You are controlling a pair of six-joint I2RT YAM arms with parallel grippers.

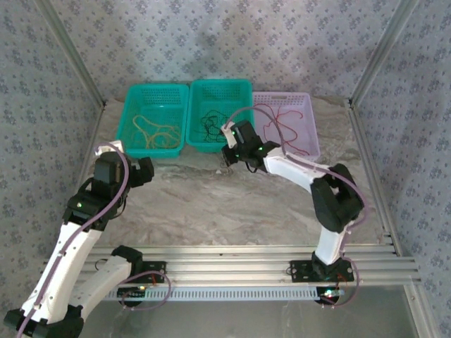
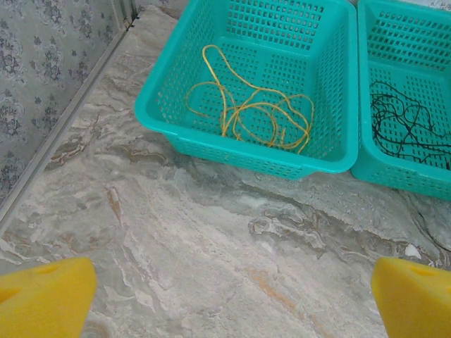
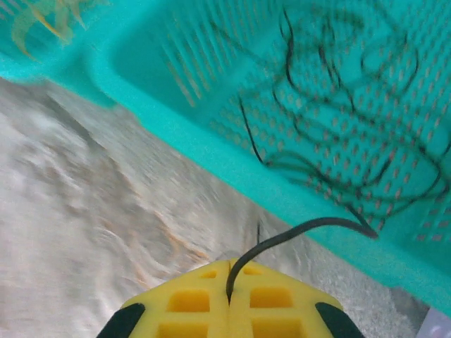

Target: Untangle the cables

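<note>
The cables lie sorted in three baskets at the back. A yellow cable (image 1: 156,134) (image 2: 254,113) is coiled in the left teal basket (image 2: 239,158). A black cable (image 1: 211,125) (image 3: 338,127) is bundled in the middle teal basket (image 3: 232,162), and a red cable (image 1: 285,130) lies in the lilac basket (image 1: 310,144). My right gripper (image 1: 229,158) (image 3: 229,271) hangs low over the table just in front of the middle basket, shut on a black cable end (image 3: 296,232) that runs over the rim into the bundle. My left gripper (image 1: 144,169) (image 2: 232,296) is open over bare table, nothing between its yellow fingers (image 2: 46,296).
The three baskets stand side by side along the back of the marble-patterned table (image 1: 211,204). Patterned walls close in the left, right and back sides. A metal rail (image 1: 232,264) runs along the near edge by the arm bases.
</note>
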